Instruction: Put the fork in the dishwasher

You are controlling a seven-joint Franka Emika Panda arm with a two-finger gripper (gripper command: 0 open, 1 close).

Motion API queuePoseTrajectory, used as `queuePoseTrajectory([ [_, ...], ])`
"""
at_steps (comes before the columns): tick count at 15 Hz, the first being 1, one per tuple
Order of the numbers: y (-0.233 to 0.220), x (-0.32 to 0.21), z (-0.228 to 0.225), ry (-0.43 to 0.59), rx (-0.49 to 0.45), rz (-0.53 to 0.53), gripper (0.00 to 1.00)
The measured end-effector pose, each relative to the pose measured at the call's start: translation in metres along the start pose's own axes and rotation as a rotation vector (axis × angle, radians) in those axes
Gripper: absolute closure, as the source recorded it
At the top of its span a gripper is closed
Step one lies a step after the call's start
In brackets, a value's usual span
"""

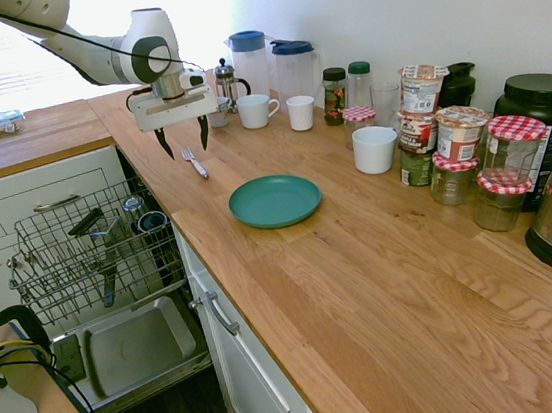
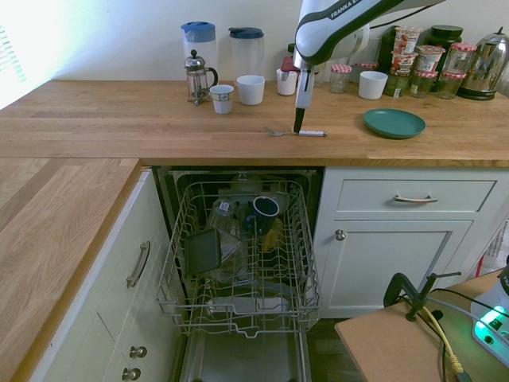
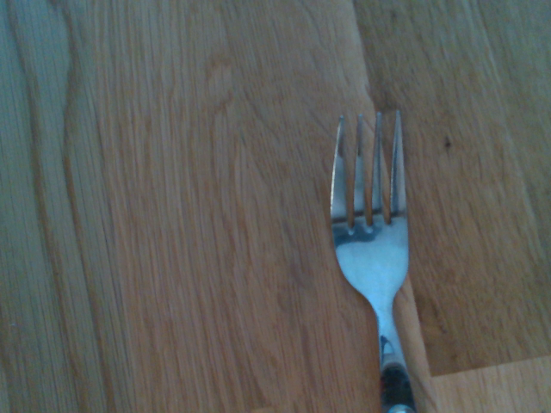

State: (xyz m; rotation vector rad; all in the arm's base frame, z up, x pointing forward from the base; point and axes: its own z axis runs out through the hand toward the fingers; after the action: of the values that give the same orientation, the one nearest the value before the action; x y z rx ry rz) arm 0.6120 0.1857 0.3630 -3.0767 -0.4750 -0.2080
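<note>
The small silver fork (image 1: 194,162) lies flat on the wooden counter (image 1: 366,286), left of the teal plate (image 1: 275,200). My gripper (image 1: 185,139) hangs open high above it. In the second exterior view the gripper (image 2: 299,126) points down toward the fork (image 2: 296,132). The wrist view shows the fork's (image 3: 372,232) tines and neck close up on the wood. The dishwasher (image 1: 103,278) stands open below the counter, its wire rack (image 2: 238,255) pulled out with dark utensils and cups in it.
Mugs (image 1: 257,110), a French press (image 2: 200,76) and two jugs (image 1: 297,71) stand behind the fork near the wall. Jars and tubs (image 1: 461,154) crowd the counter's right. White drawers (image 2: 413,199) flank the dishwasher.
</note>
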Motion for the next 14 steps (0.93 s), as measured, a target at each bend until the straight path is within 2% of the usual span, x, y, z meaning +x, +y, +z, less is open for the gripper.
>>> queuePoseTrajectory([
  [8,0.004,0.017,0.020,-0.075,-0.012,-0.022,0.00],
  [9,0.004,0.020,0.023,-0.081,-0.013,-0.024,1.00],
  [14,0.002,0.023,0.029,-0.096,-0.013,-0.028,1.00],
])
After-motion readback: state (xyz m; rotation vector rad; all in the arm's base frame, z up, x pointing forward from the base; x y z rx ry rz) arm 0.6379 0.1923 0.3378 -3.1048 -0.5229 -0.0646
